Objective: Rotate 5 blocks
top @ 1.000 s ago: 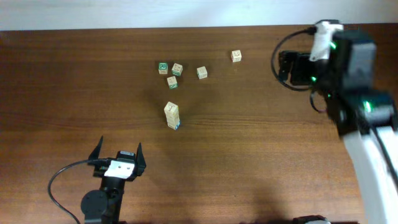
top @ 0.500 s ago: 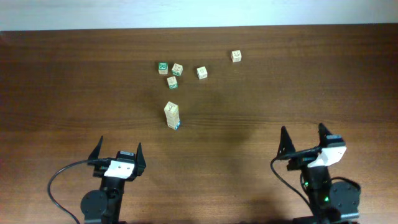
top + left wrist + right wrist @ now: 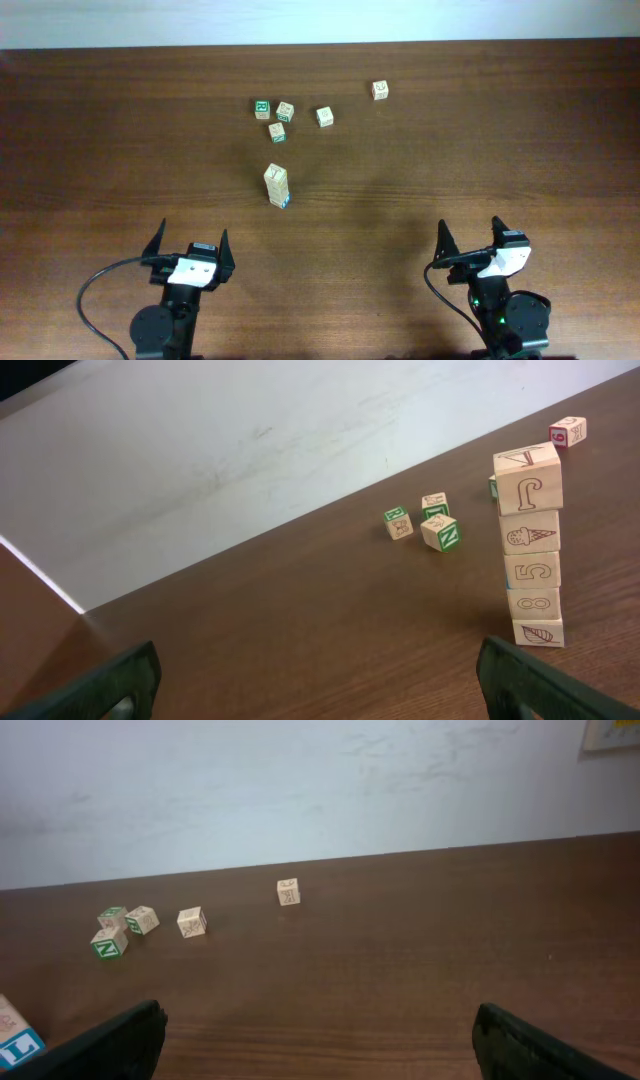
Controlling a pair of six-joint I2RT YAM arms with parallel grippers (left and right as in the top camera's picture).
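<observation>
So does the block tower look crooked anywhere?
A little. The tower of five blocks stands upright, but its top block seems turned slightly, not squared with the four beneath. Nothing has toppled or spilled.

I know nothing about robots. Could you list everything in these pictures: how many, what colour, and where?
table: one, dark brown, under everything.
stack of blocks: five cubes, pale with red and orange marks, one blue face, upright mid-table.
green-framed cube: one, pale, bold green frame, far side, cluster's left end.
loose cubes: three, pale, some green marks, clustered beside it.
lone cube: one, pale with red mark, far side, apart to the right.
left jaws: one pair, black, open, empty, on left arm, near edge.
right jaws: one pair, black, open, empty, on right arm, near edge.
</observation>
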